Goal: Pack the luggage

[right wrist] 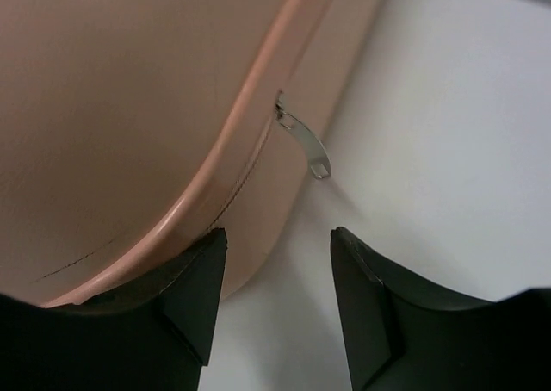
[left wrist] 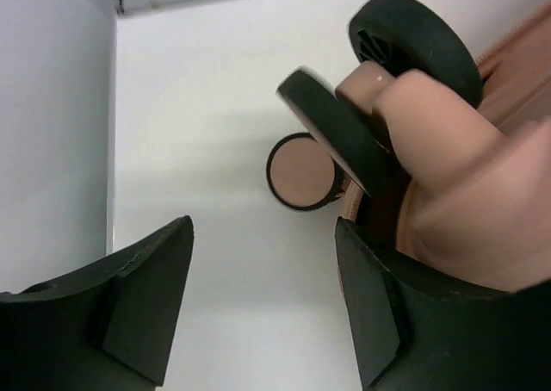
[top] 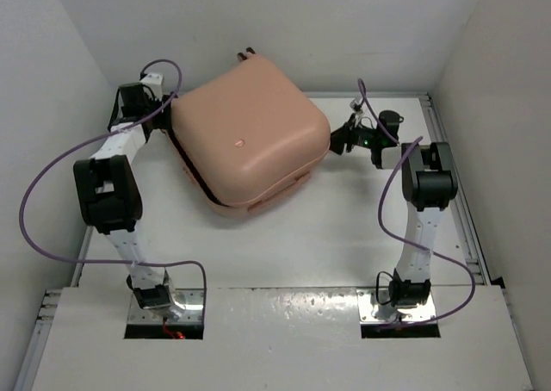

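Note:
The luggage [top: 250,133], a salmon-pink hard-shell case, lies shut on the white table, turned at an angle. My left gripper [top: 165,120] is at its back left corner, open. In the left wrist view the gripper [left wrist: 263,227] has only bare table between its fingers, and its right finger lies against the shell [left wrist: 465,176] below the dark wheels [left wrist: 413,38]. My right gripper [top: 337,139] stands open at the case's right corner. In the right wrist view the gripper [right wrist: 277,233] has its left finger beside the shell [right wrist: 129,89], and a metal zipper pull [right wrist: 306,145] hangs just ahead.
White walls close in the table on the left, back and right [top: 499,81]. A metal rail [top: 461,201] runs along the right edge. Purple cables [top: 52,176] loop beside both arms. A white shelf [top: 275,339] covers the near edge around the arm bases.

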Controlling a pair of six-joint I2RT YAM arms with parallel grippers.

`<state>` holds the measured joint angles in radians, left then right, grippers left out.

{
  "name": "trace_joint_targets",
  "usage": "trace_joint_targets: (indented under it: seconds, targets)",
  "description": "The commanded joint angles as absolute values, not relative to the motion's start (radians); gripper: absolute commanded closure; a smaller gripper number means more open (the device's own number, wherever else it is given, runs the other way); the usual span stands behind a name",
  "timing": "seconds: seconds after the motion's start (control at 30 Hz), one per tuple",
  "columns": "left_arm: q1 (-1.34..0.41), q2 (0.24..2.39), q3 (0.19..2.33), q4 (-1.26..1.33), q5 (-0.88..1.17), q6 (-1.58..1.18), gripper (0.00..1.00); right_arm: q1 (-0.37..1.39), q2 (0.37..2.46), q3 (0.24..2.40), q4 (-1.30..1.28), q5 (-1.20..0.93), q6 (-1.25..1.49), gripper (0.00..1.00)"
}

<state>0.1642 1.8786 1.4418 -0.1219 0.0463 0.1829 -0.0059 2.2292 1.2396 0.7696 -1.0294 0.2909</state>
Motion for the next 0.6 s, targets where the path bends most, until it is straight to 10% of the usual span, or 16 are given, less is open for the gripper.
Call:
trace_joint_targets:
  seconds: [0.0,0.27,0.57]
  targets:
    - [-0.014,1.899,1.457,-0.114,0.287,0.152,0.26,0.173,2.033,1.171,0.963,-1.404,0.318,0.45]
    - [0.127,1.657,1.298,-0.182,0.285,0.114,0.15,0.113,1.789,1.130,0.135,-1.074,-0.237,0.40]
    - [0.255,1.690,1.357,-0.411,0.145,0.100,0.13,0.176,1.721,1.109,0.070,-0.780,-0.278,0.40]
